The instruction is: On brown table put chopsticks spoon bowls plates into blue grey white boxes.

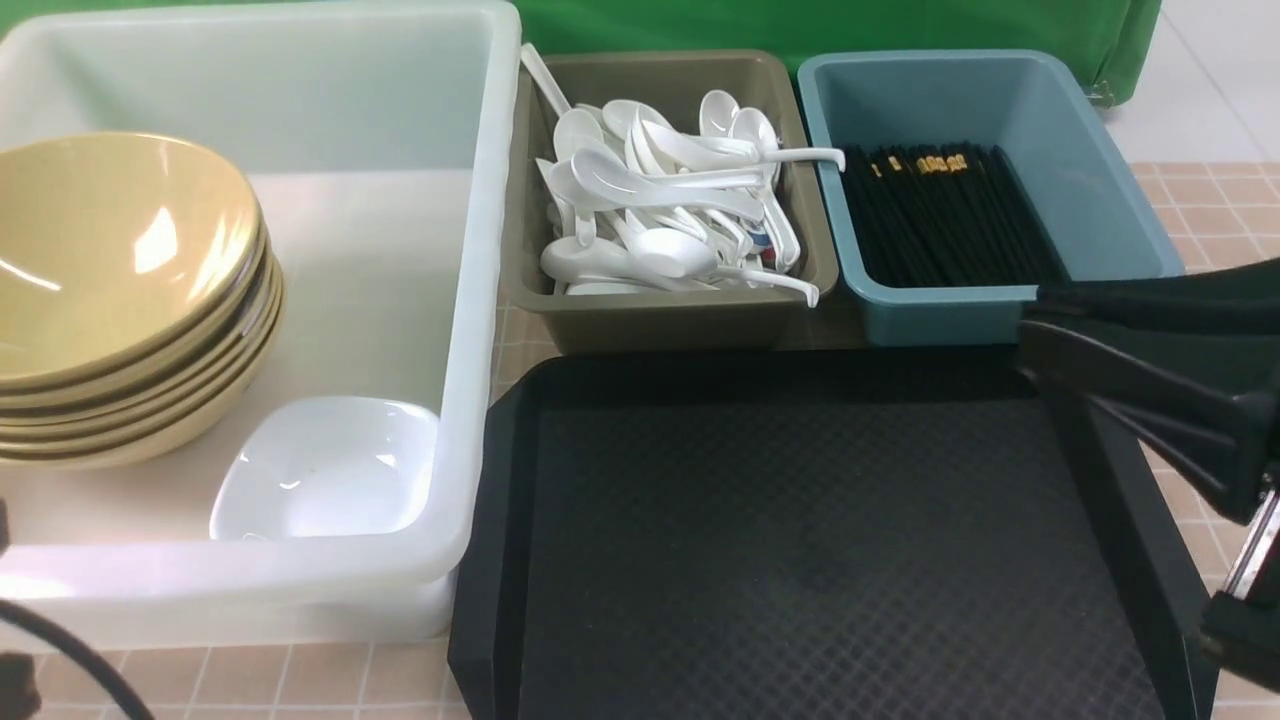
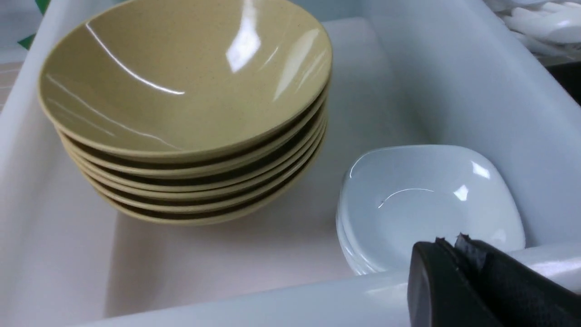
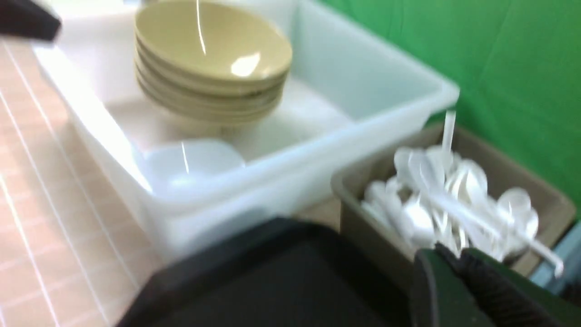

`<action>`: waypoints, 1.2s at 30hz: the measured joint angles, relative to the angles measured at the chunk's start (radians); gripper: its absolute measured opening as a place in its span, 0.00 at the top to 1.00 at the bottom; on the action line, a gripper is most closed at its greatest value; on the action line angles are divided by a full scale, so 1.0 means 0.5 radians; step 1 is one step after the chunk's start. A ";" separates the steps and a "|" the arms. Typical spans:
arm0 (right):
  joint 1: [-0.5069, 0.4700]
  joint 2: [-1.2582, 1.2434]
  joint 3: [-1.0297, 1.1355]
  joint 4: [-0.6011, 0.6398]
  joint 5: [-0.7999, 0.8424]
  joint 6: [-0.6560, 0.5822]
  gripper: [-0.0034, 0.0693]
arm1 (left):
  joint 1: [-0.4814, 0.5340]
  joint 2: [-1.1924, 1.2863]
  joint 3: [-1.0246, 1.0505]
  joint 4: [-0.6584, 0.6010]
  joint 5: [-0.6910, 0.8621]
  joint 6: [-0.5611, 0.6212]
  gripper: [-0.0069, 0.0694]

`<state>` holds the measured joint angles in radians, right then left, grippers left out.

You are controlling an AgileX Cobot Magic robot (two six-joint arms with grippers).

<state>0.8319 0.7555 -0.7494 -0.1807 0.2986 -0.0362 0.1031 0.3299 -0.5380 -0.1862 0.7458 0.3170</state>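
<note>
The left tool (image 2: pixel 454 245) barely enters the front view; in its own wrist view its dark fingers show, pressed together on nothing, just over the near rim of the white box (image 1: pixel 470 300). The right tool (image 3: pixel 449 256) is also cut off: the front view gives its black fingers at 3 o'clock, reaching past the blue box's near corner, and its blurred wrist view shows the fingertips drawn nearly together with nothing between them, above the near wall of the grey box (image 1: pixel 680 320). The right wrist view is smeared throughout, so fine detail there is lost.

The white box fills the 9 to 11 o'clock part of the brown table (image 1: pixel 300 670). In it a stack of yellow bowls (image 1: pixel 120 260) sits at its left, partly cut by the frame edge; the left wrist view shows about six nested. The white plates (image 1: pixel 325 470) lie stacked in the box's near right corner; their number is hard to make out.

At 12 o'clock the grey box holds a tangled heap of white spoons (image 1: pixel 660 200), some handles jutting over the rim. At 1 o'clock the blue box (image 1: pixel 1060 140) holds black chopsticks (image 1: pixel 940 215) laid side by side, gold bands at the far end. A black tray (image 1: pixel 800 560) lies bare at 6 o'clock, just before the two small boxes.
</note>
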 joint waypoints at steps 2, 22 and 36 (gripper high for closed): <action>0.000 -0.002 0.036 0.000 -0.063 0.000 0.82 | 0.000 -0.017 0.010 0.025 -0.015 0.000 0.91; 0.000 -0.002 0.067 0.000 -0.033 0.035 0.79 | 0.000 -0.030 0.039 0.043 0.052 0.000 0.91; -0.271 -0.542 0.547 -0.126 -0.030 0.286 0.90 | 0.000 -0.030 0.043 0.044 0.054 -0.005 0.91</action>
<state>0.6964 0.4844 -0.4758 -0.2437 0.2838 0.1068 0.1031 0.3149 -0.5166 -0.1642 0.7729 0.3146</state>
